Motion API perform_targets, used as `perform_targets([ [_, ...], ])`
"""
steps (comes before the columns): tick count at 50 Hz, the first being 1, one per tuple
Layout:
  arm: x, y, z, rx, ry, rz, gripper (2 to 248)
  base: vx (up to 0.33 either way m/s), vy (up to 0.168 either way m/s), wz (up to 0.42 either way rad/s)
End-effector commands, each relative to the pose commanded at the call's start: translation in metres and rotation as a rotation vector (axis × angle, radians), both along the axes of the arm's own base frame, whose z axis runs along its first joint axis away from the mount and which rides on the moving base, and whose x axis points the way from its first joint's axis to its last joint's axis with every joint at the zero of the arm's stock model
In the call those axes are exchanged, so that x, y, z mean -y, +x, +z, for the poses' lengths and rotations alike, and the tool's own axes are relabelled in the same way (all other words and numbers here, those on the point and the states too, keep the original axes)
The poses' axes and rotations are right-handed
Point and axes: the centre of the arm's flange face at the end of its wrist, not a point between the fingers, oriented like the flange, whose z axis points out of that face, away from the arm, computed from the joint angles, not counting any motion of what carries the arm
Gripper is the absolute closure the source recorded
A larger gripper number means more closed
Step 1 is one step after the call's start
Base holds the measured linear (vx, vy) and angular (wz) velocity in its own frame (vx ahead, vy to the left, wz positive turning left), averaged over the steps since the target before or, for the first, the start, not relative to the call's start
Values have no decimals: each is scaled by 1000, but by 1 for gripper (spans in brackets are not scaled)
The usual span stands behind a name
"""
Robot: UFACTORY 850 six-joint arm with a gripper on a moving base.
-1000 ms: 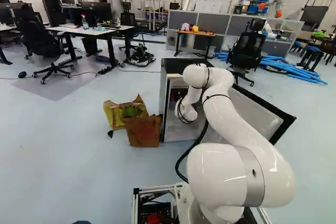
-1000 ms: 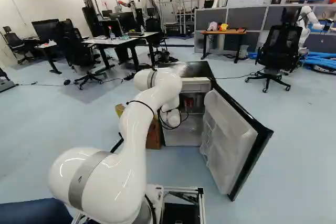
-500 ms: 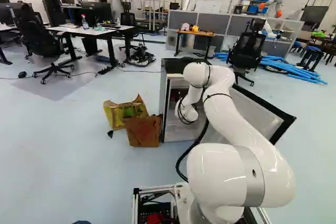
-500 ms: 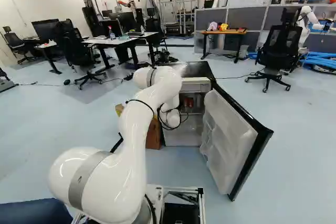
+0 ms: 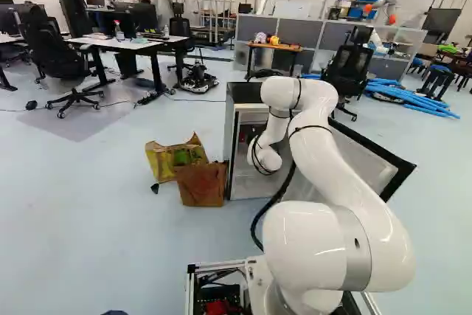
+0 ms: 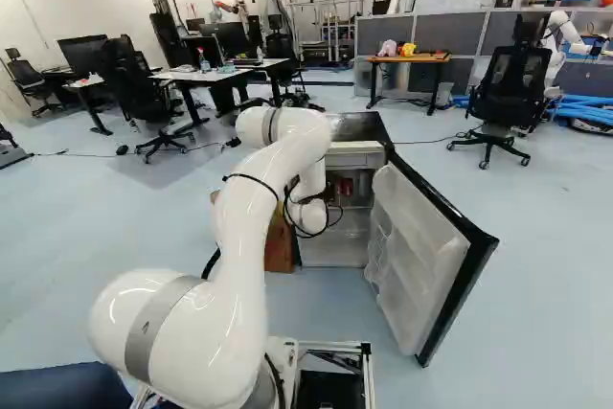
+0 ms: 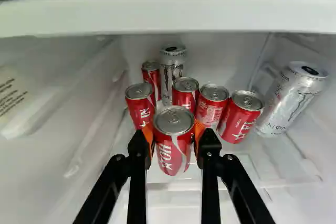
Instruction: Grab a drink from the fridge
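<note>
My gripper (image 7: 174, 136) is inside the fridge (image 6: 360, 127), hidden in both base views behind the arm's wrist. In the wrist view its orange pads press from two sides on a red can (image 7: 174, 153), and it is shut on that can. Several smaller-looking cans stand behind, among them a red can (image 7: 140, 114) and another red can (image 7: 241, 119). A tall silver can (image 7: 171, 77) rises at the back, and a second silver can (image 7: 291, 100) leans by the side wall. Whether the gripped can touches the shelf, I cannot tell.
The fridge door (image 6: 421, 256) stands wide open beside the arm. A brown box (image 5: 201, 184) and a yellow bag (image 5: 164, 158) lie on the floor by the fridge. Above the cans runs a white edge (image 7: 168, 11). Another robot (image 6: 565, 35) is in the background.
The arm's upper bend has risen, and its wrist has shifted slightly in both base views. The base, fridge and door have stayed in place.
</note>
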Motion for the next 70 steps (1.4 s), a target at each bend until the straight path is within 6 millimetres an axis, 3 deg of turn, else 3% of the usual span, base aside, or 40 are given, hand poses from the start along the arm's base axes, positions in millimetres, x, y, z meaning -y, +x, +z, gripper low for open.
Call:
perform_targets([
  [70,-21,-136,127,-100,21,-14,154,0,0,0],
])
